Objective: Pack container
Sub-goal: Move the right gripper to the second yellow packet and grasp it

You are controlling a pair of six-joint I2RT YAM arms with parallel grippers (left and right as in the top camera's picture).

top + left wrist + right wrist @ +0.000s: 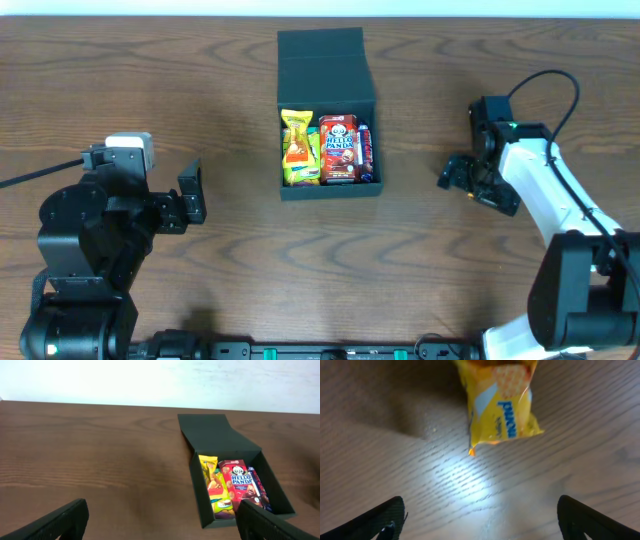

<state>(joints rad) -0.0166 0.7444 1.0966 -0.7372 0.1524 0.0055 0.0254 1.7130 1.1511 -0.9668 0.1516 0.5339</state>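
Observation:
The container [330, 192] is a matte black box standing open at the table's middle, with its flap lid [322, 60] laid back behind it. Inside lie a yellow snack packet [297, 148], a red Hello Panda packet [338, 148] and a blue packet [366, 150]. The left wrist view shows the container [197, 490] ahead and to the right. My left gripper [190, 195] is open and empty, left of the box. My right gripper [462, 180] is open, right of the box, low over a loose yellow packet [502, 405] that lies on the table just beyond its fingers [480, 520].
The brown wooden table [200, 90] runs to a white wall behind it. The right arm's black cable [545, 85] loops above its wrist. The loose yellow packet is hidden under the right arm in the overhead view.

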